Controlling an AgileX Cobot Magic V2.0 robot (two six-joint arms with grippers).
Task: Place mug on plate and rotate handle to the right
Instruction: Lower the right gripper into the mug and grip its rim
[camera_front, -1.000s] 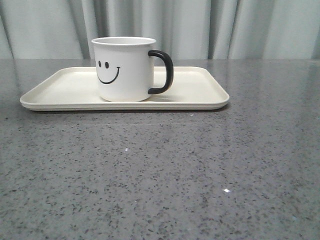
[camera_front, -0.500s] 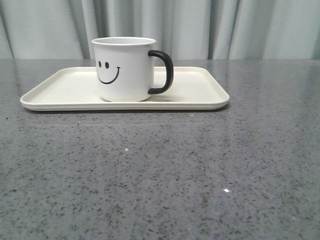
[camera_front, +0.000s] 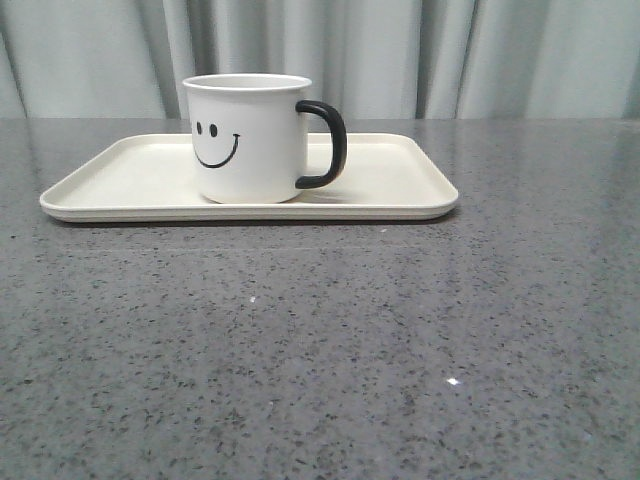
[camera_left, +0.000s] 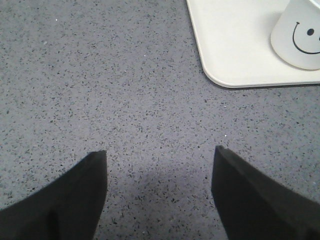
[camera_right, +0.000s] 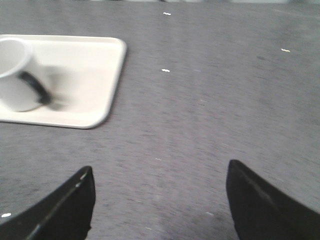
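Note:
The white mug with a black smiley face stands upright on the cream plate. Its black handle points to the right in the front view. No gripper shows in the front view. In the left wrist view my left gripper is open and empty over bare table, apart from the plate's corner and the mug. In the right wrist view my right gripper is open and empty over bare table, apart from the plate and the mug, whose handle shows.
The grey speckled table stretches in front of the plate. A pale curtain hangs behind the table's far edge.

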